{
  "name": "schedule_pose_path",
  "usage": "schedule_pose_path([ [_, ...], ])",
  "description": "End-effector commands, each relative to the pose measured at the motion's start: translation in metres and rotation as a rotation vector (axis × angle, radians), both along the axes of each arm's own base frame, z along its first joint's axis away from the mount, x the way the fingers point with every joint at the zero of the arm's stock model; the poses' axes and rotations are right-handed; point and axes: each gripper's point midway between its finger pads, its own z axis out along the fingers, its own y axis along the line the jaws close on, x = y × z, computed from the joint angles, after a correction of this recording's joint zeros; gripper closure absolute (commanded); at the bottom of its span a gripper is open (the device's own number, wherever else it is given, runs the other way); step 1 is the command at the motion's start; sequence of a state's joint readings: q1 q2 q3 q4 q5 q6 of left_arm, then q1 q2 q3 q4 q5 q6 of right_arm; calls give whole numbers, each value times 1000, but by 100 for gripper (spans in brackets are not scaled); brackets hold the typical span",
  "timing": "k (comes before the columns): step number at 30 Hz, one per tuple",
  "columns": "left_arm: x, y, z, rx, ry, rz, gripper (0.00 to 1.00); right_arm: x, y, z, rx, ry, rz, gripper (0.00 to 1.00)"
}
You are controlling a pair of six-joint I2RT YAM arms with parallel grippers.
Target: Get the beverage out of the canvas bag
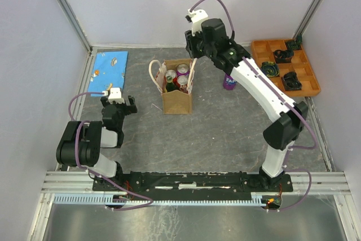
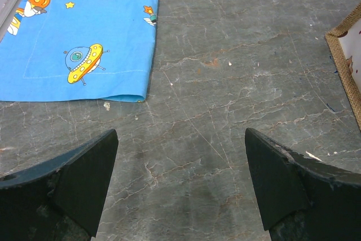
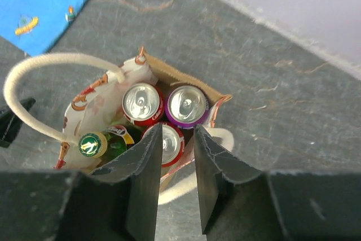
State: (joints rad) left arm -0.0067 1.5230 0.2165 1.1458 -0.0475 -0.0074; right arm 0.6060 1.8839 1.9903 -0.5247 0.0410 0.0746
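Note:
The tan canvas bag (image 1: 176,101) stands upright at mid-table with white loop handles (image 3: 34,71). It holds two red cans (image 3: 142,103) (image 3: 172,142), a purple can (image 3: 186,105) and a green bottle (image 3: 90,145). My right gripper (image 3: 178,128) hovers above the bag's right rim (image 1: 193,55), its jaws a narrow gap apart with nothing between them. It is over the nearer red can and the bag's edge. My left gripper (image 2: 180,134) is wide open and empty, low over the table left of the bag (image 1: 118,103). The bag's corner (image 2: 344,60) shows at the right of the left wrist view.
A purple can (image 1: 228,81) stands on the table right of the bag, behind the right arm. An orange compartment tray (image 1: 259,46) with dark parts sits at the back right. A blue printed cloth (image 1: 110,66) lies at the back left and also shows in the left wrist view (image 2: 84,32).

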Motion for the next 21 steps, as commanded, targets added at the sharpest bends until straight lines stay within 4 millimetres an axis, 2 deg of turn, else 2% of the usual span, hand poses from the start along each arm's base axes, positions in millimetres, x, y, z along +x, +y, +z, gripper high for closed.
schedule_pose_path([
  [1,8,0,15,-7,-52,5,1,-5,16,-20,-4,85,77,64],
  [8,9,0,16,-8,-53,2,1,-11,28,-61,-34,181,124,58],
  [13,9,0,16,-7,-53,3,1,-20,34,-86,-72,248,159,48],
  [18,8,0,15,-8,-52,3,1,-30,28,-124,-146,364,156,37],
  [21,8,0,16,-8,-53,3,1,-35,23,-139,-168,388,133,31],
])
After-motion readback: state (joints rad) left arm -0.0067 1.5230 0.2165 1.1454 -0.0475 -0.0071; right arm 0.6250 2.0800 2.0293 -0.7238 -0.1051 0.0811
